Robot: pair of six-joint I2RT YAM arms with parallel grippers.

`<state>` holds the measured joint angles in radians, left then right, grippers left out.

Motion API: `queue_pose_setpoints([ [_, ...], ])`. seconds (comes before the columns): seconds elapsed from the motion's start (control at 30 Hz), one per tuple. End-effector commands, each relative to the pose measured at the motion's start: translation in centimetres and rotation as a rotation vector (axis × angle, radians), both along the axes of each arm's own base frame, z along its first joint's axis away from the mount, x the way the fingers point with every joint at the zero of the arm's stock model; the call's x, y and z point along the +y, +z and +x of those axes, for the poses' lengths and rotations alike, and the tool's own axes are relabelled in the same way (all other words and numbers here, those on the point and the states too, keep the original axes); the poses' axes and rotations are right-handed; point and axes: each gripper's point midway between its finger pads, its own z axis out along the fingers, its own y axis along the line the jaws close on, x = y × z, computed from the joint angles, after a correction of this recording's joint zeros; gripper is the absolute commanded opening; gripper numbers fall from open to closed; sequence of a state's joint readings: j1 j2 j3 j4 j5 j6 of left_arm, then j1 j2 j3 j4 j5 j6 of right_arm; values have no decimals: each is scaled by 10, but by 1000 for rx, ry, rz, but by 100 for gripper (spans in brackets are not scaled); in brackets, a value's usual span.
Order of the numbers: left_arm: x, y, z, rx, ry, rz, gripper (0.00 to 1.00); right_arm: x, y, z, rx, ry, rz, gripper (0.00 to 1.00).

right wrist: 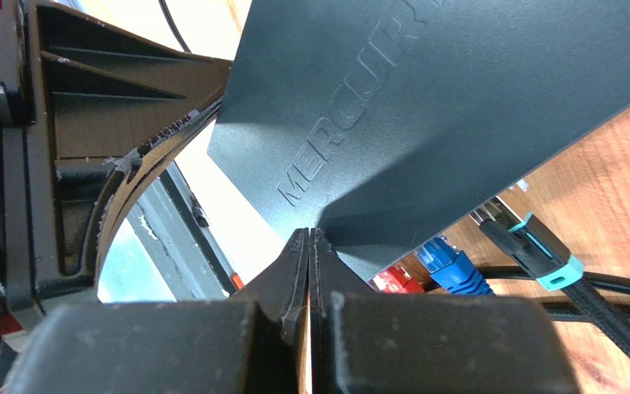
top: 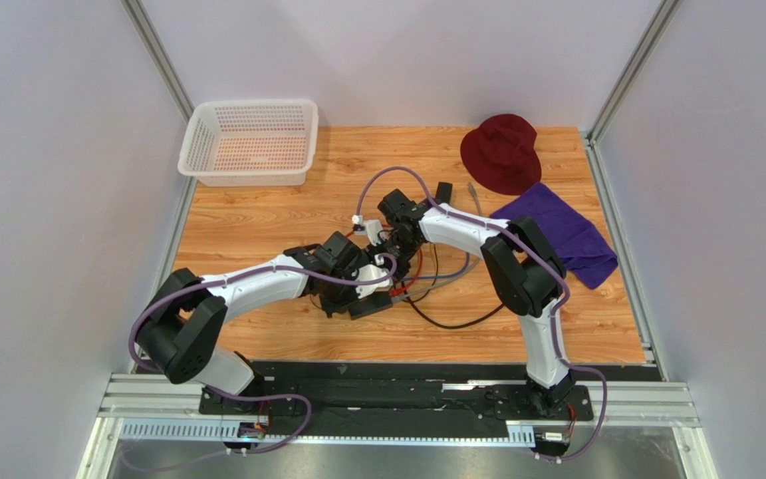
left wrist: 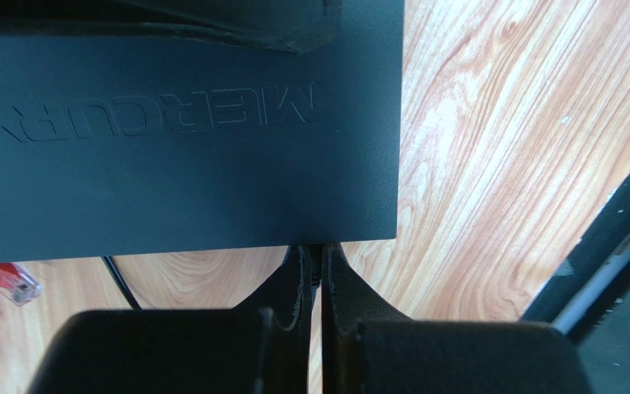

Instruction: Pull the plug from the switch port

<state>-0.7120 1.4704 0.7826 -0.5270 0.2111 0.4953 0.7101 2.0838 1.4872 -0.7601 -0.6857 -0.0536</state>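
Basket (top: 250,140) of white mesh sits far-left. Mid-table, left gripper (left wrist: 314,256) and right gripper (right wrist: 308,240) are pressed closed at the edge of the dark switch (right wrist: 425,107). Its port row is hidden, blue plug (right wrist: 454,267) entering beneath.

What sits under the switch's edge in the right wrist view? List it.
Below the switch show a blue plug, a red plug and a black teal-tipped connector. The casing hides the ports, so which plugs are seated cannot be told.
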Motion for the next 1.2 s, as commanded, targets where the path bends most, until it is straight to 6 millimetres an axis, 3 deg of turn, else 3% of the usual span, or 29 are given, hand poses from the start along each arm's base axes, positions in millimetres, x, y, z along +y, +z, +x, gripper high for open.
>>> queue_pose_setpoints([
  [0.0,9,9,-22,122,62,37,0,-36,-63,5,-46,-12,-233,0],
  [0.23,54,-16,-13,25,73,249,0,-39,-66,7,-54,-19,-253,0],
  [0.3,48,-9,1,-81,46,192,0,-42,-69,4,-47,-21,-263,0],
  [0.4,49,-8,6,-161,-10,163,0,-45,-72,3,-47,-17,-278,0],
  [0.6,55,-16,-3,-26,-11,268,0,-51,-79,1,-46,-2,-306,0],
  [0.77,63,1,3,-108,-10,245,0,-47,-72,3,-63,4,-293,0],
  [0.8,66,12,5,-150,-16,221,0,-47,-70,4,-69,6,-289,0],
  [0.93,88,37,6,-246,-20,206,0,-35,-45,15,-120,2,-228,0],
  [0.97,91,50,15,-324,-13,185,0,-25,-30,26,-155,-3,-189,0],
  [1.07,98,65,38,-489,23,180,0,-4,18,41,-252,44,-53,0],
  [1.1,101,63,44,-514,44,190,0,0,37,47,-300,55,-15,0],
  [1.17,101,65,60,-564,86,198,0,-3,57,59,-360,51,3,0],
])
